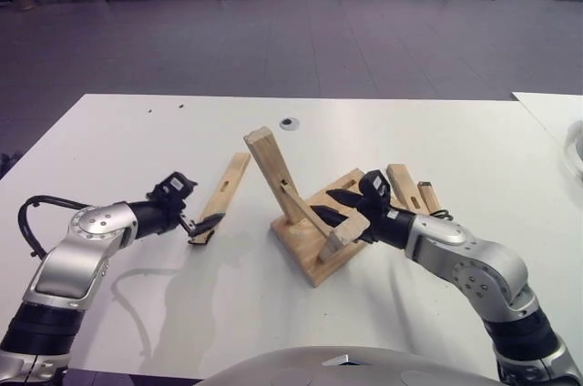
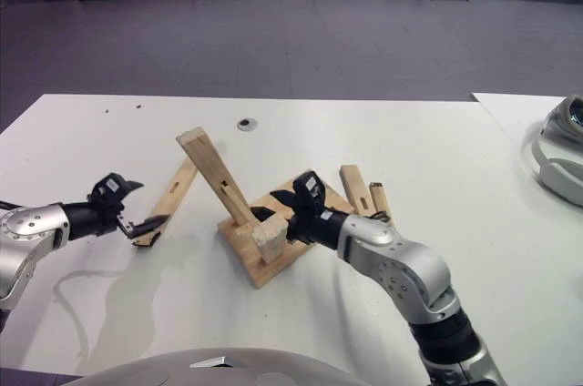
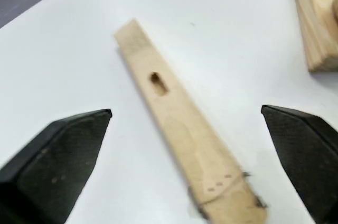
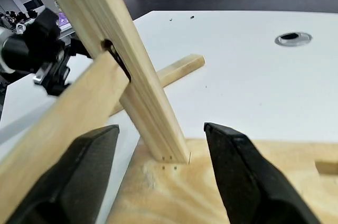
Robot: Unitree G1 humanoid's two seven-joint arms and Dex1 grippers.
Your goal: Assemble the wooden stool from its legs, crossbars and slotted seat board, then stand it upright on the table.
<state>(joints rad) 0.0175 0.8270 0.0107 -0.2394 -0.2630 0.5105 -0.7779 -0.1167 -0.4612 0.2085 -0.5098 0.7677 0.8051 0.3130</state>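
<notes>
Closest to me were my two pincers, so I begin there. My left pincer (image 3: 186, 112) was wide open and held nothing. Its two fingers stood one on each side of the near end of a loose leg (image 1: 225, 187), and neither touched the wood. This leg lay flat on the table (image 1: 437, 140) and ran from the pincer toward about 1 o'clock, with its small slot facing up.

My right pincer (image 4: 161, 128) was also open and gripped nothing. Its fingers stood over the seat board, short of the standing leg (image 1: 273, 172). That leg sat in the seat board (image 1: 305, 245) and leaned toward 11 o'clock. A crossbar (image 1: 344, 236) was plugged into its slot and pointed back toward me. The board lay flat at 12 o'clock in front of me, between my arms. Two more wooden pieces (image 1: 401, 186) lay at 2 o'clock from the board, behind my right wrist. A round grommet (image 1: 290, 122) was farther out on the table.

I judged that the step in hand was to turn the seat board with its legs. To do it well, I should close the right pincer low on the standing leg, because it leaned and could tip out of the board.
</notes>
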